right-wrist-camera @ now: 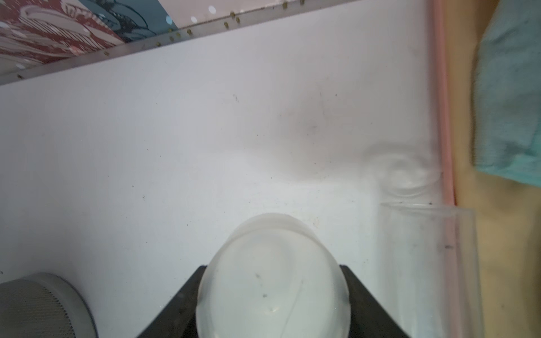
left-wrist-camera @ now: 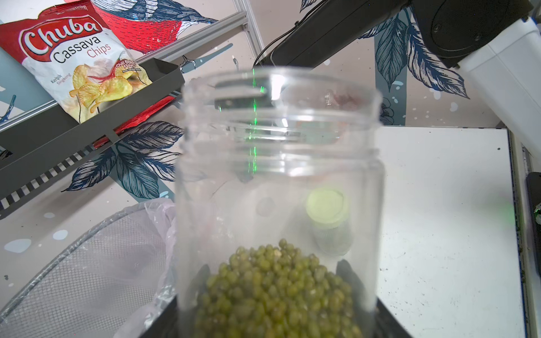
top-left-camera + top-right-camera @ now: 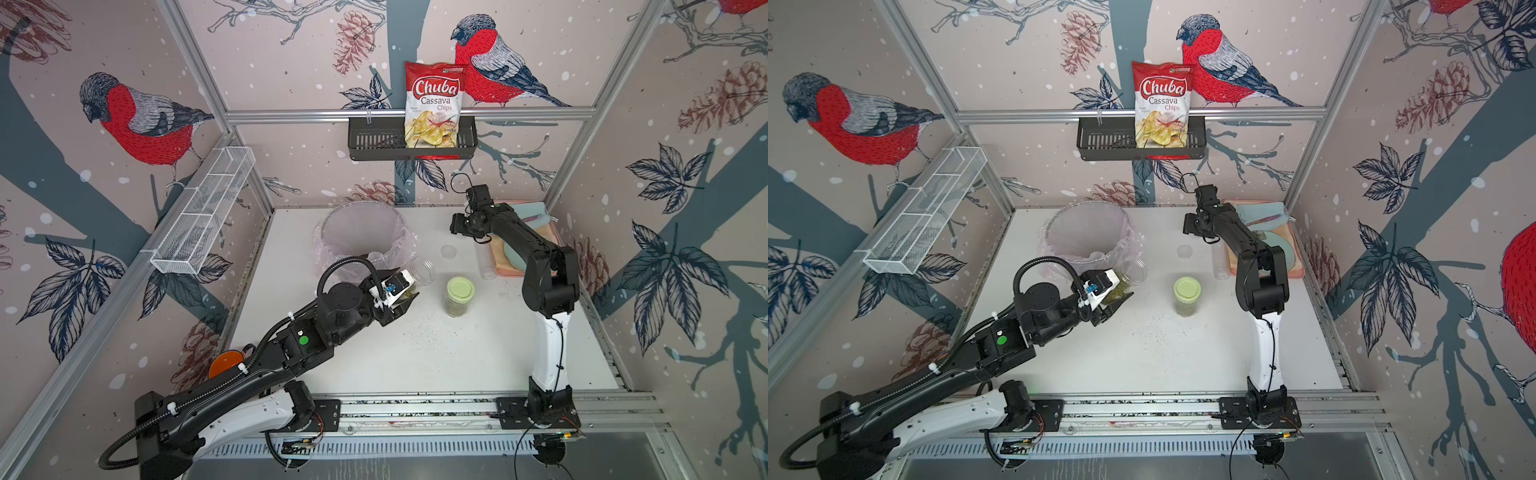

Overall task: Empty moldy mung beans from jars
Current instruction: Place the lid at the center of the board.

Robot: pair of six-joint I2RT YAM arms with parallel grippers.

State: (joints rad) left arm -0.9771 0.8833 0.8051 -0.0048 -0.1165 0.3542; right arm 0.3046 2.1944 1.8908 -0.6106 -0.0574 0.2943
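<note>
Judging by what's on show, approx a third done: tall tube lies on its side by the tray, looks empty & lidless. Short jar is uncapped but not yet poured. L gripper is clamped partway closed on its base end, holding it tilted just beside the bag-lined bin, mouth not over the rim as far as I can tell. R gripper has a clear lid pinched btwn its jaws, low over the table. Green-lid jar stands capped, apart from both arms, beans inside. Left to do: tip the held jar, then open & empty the last one. Mung beans: small olive-green rounds heaped at the held jar's bottom, a few paler ones mixed in, dry-looking, none spilling
</note>
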